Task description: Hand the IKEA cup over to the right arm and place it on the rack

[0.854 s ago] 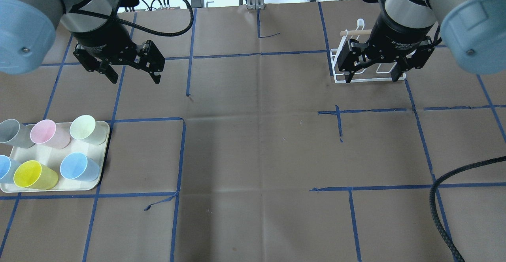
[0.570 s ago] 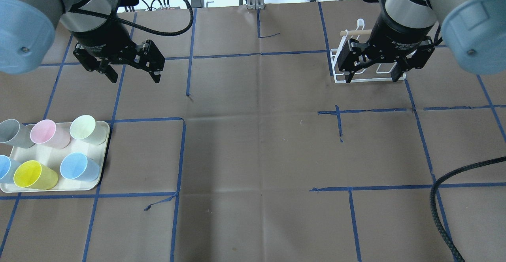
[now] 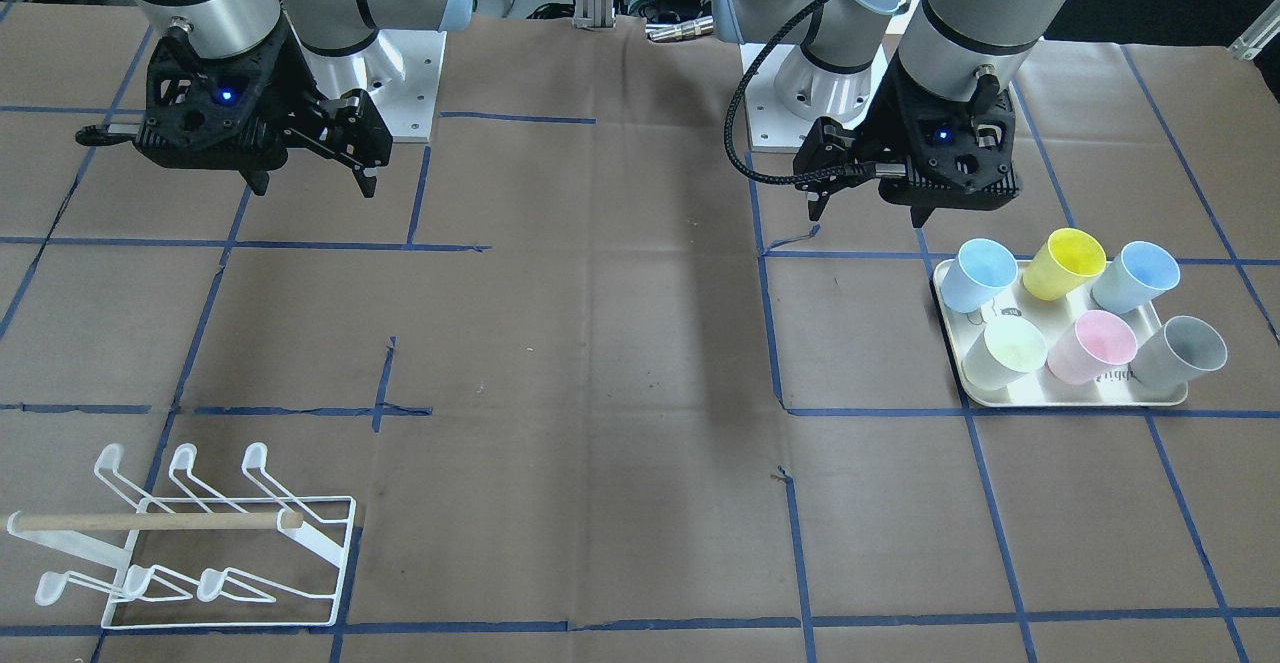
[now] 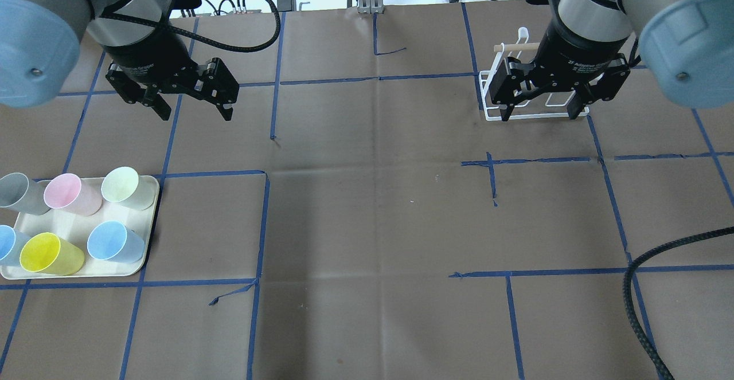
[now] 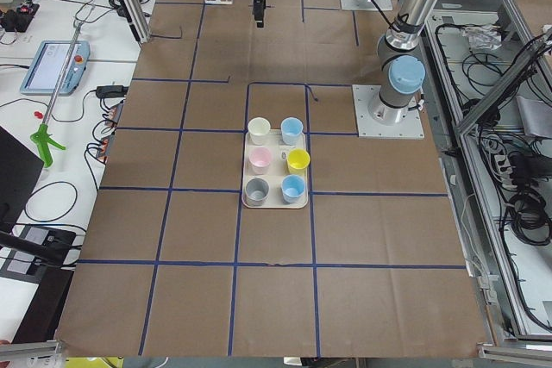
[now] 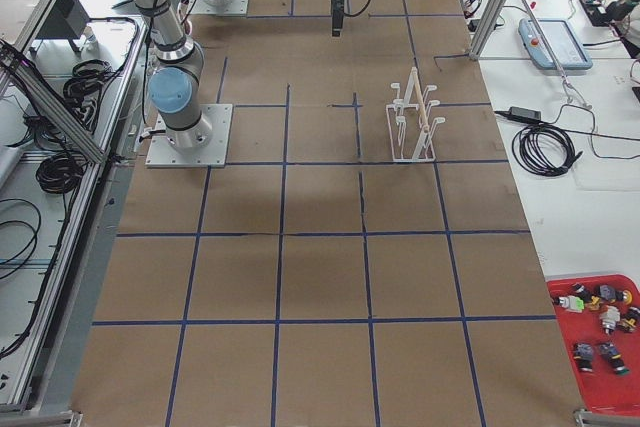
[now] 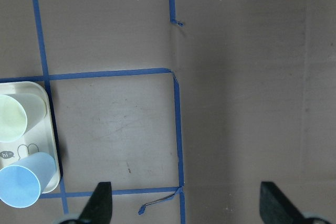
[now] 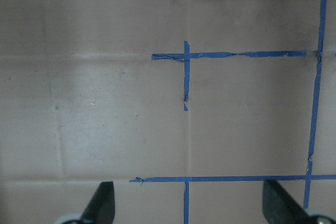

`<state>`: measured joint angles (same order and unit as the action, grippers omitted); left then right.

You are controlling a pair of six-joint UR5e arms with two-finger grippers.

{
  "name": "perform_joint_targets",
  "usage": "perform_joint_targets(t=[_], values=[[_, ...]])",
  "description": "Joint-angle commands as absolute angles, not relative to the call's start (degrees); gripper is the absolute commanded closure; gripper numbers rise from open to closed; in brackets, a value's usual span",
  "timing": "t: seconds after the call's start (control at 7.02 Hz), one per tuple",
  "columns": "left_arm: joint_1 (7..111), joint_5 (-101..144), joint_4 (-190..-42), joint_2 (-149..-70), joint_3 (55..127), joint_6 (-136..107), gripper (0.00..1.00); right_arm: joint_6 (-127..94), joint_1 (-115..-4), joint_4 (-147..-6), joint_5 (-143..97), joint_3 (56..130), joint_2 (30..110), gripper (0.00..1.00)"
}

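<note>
"Six cups (image 4: pixel 112 241) stand upright on the tray (image 4: pixel 74 223) at the near left. Why there?"
"That side belongs to the left gripper (image 4: pixel 195 110). The rack (image 3: pixel 150 520) is far right, so a cup has to be passed across. None is taken yet, and I can't tell which goes first."
"How is the left gripper held?"
"It hangs above the table (image 4: pixel 367 225), right of the tray, jaws spread wide with nothing between them. I'd say it's ready to close over a cup's wall."
"The right gripper (image 4: pixel 540 110)?"
"Raised as well, jaws spread and empty, on its own side. I judge it is placed to meet the other arm mid-table."
"And farthest off?"
"The rack, with no cup on it. Its prongs point up, I think so that a cup can sit mouth-down over one."
</note>
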<state>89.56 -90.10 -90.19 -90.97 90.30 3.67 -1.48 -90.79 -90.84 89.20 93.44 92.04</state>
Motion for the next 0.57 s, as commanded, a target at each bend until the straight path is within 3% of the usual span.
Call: perform_joint_targets(t=[0.0,0.43], values=[[89.6,-90.1,-90.1,-90.9,90.5,3.8,0.0,-1.5,-90.8,-90.8,89.2,93.4,92.0,0.0],[88.9,-90.1,-88.1,-90.8,91.4,7.4,0.0,-1.6,-90.9,-90.8,89.1,93.6,92.0,0.0]])
